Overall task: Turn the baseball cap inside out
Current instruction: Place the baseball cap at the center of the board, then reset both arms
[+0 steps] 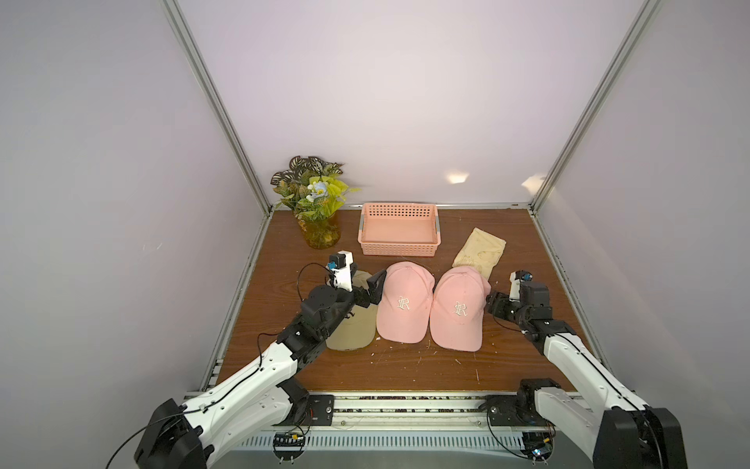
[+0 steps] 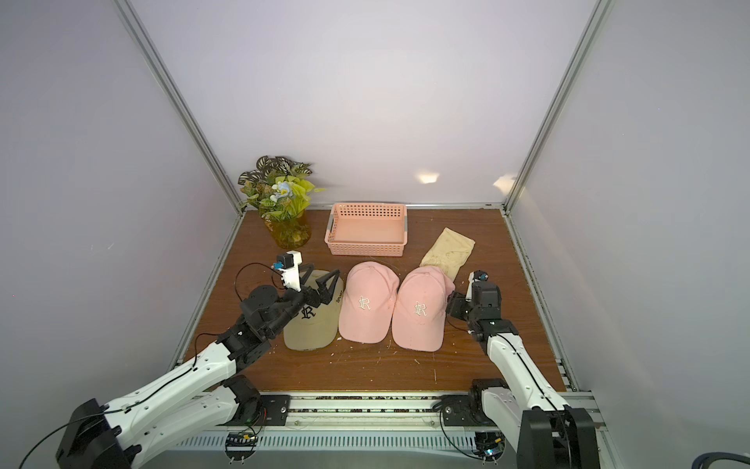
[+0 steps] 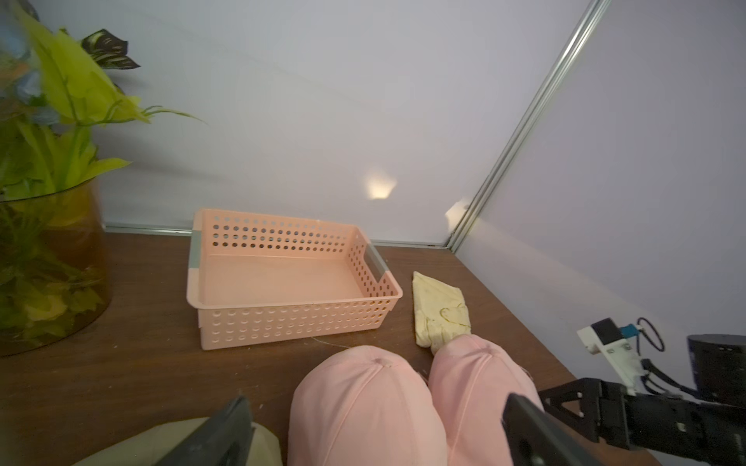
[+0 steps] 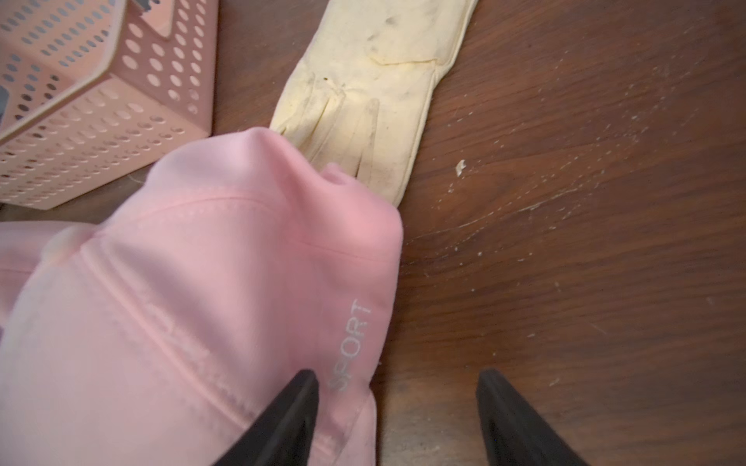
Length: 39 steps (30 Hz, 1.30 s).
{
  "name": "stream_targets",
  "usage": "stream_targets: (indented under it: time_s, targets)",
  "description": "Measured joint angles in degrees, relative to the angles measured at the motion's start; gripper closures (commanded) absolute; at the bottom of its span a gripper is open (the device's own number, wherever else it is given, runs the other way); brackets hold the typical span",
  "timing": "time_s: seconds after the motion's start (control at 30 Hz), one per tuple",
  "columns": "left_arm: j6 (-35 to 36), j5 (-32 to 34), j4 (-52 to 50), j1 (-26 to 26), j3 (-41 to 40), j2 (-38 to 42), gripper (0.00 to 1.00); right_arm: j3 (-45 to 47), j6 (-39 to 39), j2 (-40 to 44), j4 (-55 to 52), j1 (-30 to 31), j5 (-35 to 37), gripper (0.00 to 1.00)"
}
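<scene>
Three baseball caps lie crown-up in a row on the wooden table: a beige cap [image 1: 351, 337] [image 2: 312, 325], a middle pink cap [image 1: 404, 304] [image 2: 367, 302] [image 3: 363, 403] and a right pink cap [image 1: 458, 310] [image 2: 420, 310] [image 4: 202, 302]. My left gripper [image 1: 371, 280] [image 2: 324, 270] [image 3: 377, 403] hovers wide open over the beige cap's crown, holding nothing. My right gripper [image 1: 491, 300] [image 2: 452, 304] [image 4: 397, 377] is open at the right pink cap's right side. One of its fingers is over the cap's "SPORT" lettering and the other is over bare wood.
A pink perforated basket [image 1: 399, 247] [image 2: 365, 247] [image 3: 294, 318] stands behind the caps. A cream glove [image 1: 481, 247] [image 2: 448, 249] [image 4: 363, 80] lies behind the right pink cap, partly under it. A plant in an amber vase [image 1: 318, 231] [image 2: 288, 233] is at the back left. Walls enclose the table.
</scene>
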State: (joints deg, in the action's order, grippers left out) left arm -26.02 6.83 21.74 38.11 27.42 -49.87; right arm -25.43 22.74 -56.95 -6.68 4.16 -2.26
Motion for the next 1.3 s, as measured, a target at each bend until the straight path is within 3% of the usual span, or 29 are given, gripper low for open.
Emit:
stream_targets:
  time_s: [0.4,0.63,0.77,0.9,1.03,1.3]
  targets:
    - [0.04,10.73,-9.6,-7.28,-0.02,3.04,0.01,-6.95,-1.75,-12.41,4.9,0.26,1.92,0.36]
    - [3.43,19.02,-11.26,-13.2,-1.99,3.61,0.01,-10.62,-3.85,-17.62,7.15,0.72,0.46,0.33]
    - [6.73,24.72,-10.29,-17.62,-4.39,3.15,0.01,-12.13,-5.03,-18.47,7.52,0.87,4.2,0.28]
    - [10.19,28.7,-4.15,-21.27,-8.02,1.25,0.0,-12.0,-5.73,-18.32,9.29,0.9,13.57,0.26]
    - [16.72,31.23,7.17,-22.14,-14.19,-2.89,0.0,-6.97,-7.04,-15.13,17.62,0.83,21.59,0.26]
    - [23.15,25.33,25.35,-25.33,-22.03,-6.75,0.01,9.81,-12.41,-10.21,41.29,0.57,24.48,0.25]
